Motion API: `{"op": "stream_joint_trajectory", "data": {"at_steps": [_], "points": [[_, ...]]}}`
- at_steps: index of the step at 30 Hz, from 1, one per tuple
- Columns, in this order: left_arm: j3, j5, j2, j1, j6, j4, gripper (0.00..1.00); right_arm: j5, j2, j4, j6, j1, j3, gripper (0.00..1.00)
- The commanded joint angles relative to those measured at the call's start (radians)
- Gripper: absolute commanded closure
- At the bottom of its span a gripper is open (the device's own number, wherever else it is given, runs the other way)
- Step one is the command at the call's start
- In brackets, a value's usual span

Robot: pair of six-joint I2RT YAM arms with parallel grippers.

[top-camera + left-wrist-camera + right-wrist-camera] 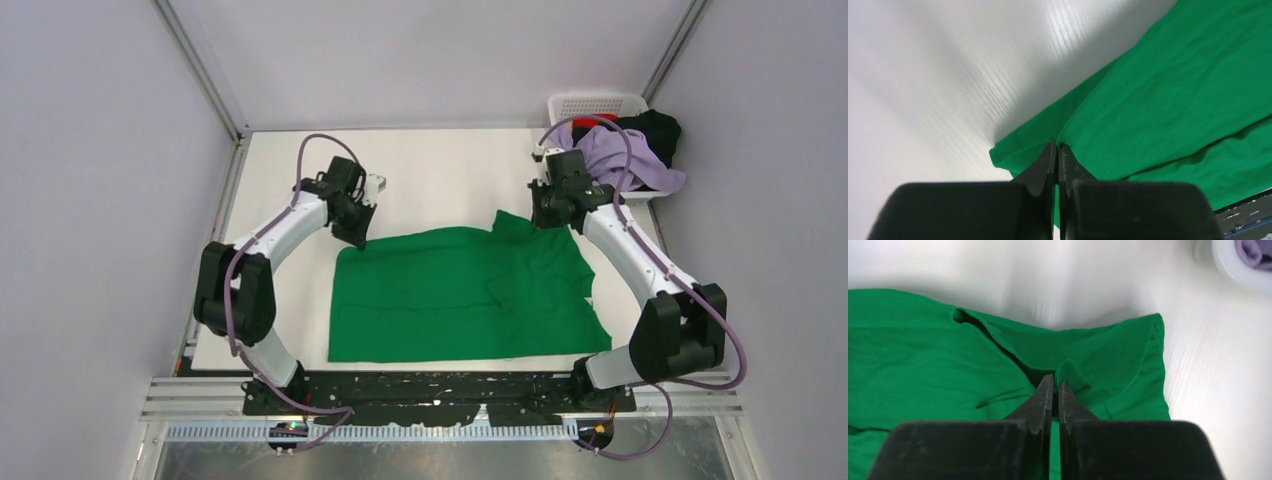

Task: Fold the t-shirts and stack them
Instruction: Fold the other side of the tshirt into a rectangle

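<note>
A bright green t-shirt (460, 295) lies spread on the white table, partly folded, with a sleeve sticking out at its far right. My left gripper (357, 238) is at the shirt's far left corner. In the left wrist view its jaws (1056, 146) are shut on a fold of the green cloth (1173, 85). My right gripper (548, 222) is at the far right, by the sleeve. In the right wrist view its jaws (1053, 377) are shut on a raised pinch of green cloth (923, 355).
A white slotted basket (590, 103) stands at the back right corner, holding a lavender shirt (630, 160), a black shirt (660, 130) and a bit of red cloth (590, 122). Its rim (1238, 265) shows in the right wrist view. White table (440, 170) lies beyond the shirt; grey walls enclose it.
</note>
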Motion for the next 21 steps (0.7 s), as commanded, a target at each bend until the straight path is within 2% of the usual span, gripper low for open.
{"op": "stream_joint_trajectory", "data": {"at_steps": [1,13,21], "points": [[-0.069,-0.092,-0.112,-0.043,-0.018,0.059,1.0,0.078,-0.14,-0.057,0.03,0.02,-0.056,0.95],[-0.28,-0.245,-0.305,-0.166,-0.173,0.1,1.0,0.181,-0.353,-0.281,0.093,0.089,-0.157,0.95],[-0.369,-0.286,-0.334,-0.222,-0.245,0.112,1.0,0.222,-0.375,-0.394,0.153,0.179,-0.147,0.95]]}}
